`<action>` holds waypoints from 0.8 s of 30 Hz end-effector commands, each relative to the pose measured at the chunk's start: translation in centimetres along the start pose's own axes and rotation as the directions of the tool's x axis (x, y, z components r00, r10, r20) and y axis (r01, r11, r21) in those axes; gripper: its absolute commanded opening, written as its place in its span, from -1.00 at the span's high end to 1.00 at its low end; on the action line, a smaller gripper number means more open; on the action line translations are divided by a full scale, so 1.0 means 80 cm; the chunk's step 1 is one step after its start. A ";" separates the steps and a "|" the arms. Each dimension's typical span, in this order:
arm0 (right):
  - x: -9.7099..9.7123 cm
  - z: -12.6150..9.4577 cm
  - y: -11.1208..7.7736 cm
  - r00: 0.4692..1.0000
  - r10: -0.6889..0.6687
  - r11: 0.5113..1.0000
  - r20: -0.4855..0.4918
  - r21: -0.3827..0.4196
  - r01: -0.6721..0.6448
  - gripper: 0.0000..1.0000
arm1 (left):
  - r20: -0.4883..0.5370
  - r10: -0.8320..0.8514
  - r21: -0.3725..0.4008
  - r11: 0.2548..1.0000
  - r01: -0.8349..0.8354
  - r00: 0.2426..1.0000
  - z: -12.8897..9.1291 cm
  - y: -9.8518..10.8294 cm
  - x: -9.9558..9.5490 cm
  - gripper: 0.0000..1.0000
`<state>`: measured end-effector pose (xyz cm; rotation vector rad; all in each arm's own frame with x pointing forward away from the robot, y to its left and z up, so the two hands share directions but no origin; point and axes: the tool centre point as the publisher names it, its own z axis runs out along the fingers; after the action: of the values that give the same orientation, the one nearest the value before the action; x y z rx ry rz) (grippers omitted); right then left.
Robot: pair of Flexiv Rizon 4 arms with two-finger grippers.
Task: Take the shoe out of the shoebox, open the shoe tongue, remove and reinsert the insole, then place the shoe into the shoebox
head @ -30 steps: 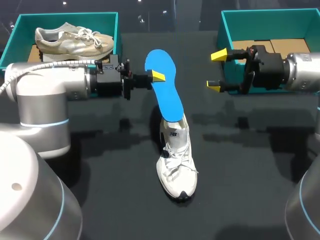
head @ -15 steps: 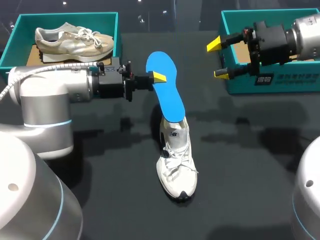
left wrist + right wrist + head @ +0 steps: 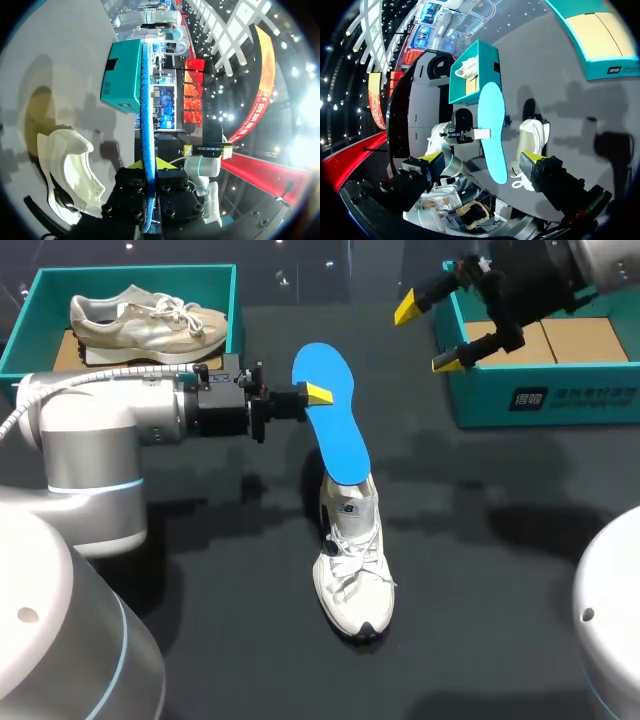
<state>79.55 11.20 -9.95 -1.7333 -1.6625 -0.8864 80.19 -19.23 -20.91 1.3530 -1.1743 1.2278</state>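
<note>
In the head view, a white lace-up sneaker [image 3: 352, 560] stands mid-worktop, toe toward the near edge. A flat blue foam insole [image 3: 330, 420] is held in the air above and beyond its heel, toward the far edge. The left gripper [image 3: 314, 395] pinches the insole's side edge. The right gripper [image 3: 428, 337] hangs spread wide and empty over the rim of the teal cardboard shoebox [image 3: 520, 400] in the far right corner. A second teal box [image 3: 215, 285] in the far left corner holds a beige sneaker [image 3: 150, 318].

The left wrist view shows the insole [image 3: 145, 125] edge-on, clamped between the left gripper's [image 3: 148, 165] fingers, with the white sneaker [image 3: 70, 170] beside it.

In the right wrist view the right gripper's [image 3: 482, 159] fingers stand far apart, grasping nothing. The insole [image 3: 492, 125] and white sneaker [image 3: 534, 137] are well ahead.
</note>
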 end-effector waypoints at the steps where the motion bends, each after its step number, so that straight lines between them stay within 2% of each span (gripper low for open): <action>1: 0.024 0.001 -0.005 0.947 0.005 1.000 0.321 -0.025 0.003 -1.00 | -0.001 0.000 0.002 1.000 0.000 1.000 0.001 0.001 -0.001 1.00; 11: 0.072 0.009 -0.011 0.839 0.005 0.999 0.544 -0.034 0.016 -1.00 | -0.001 0.000 0.002 1.000 0.000 1.000 0.001 0.001 -0.001 1.00; 24: 0.113 0.036 -0.029 0.703 -0.008 0.998 0.711 -0.043 0.055 -1.00 | -0.001 0.000 0.002 1.000 0.000 1.000 0.001 0.001 -0.001 1.00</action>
<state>77.41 18.22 -4.86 -2.0591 -1.9852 -0.5784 80.20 -19.23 -20.91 1.3528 -1.1746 1.2275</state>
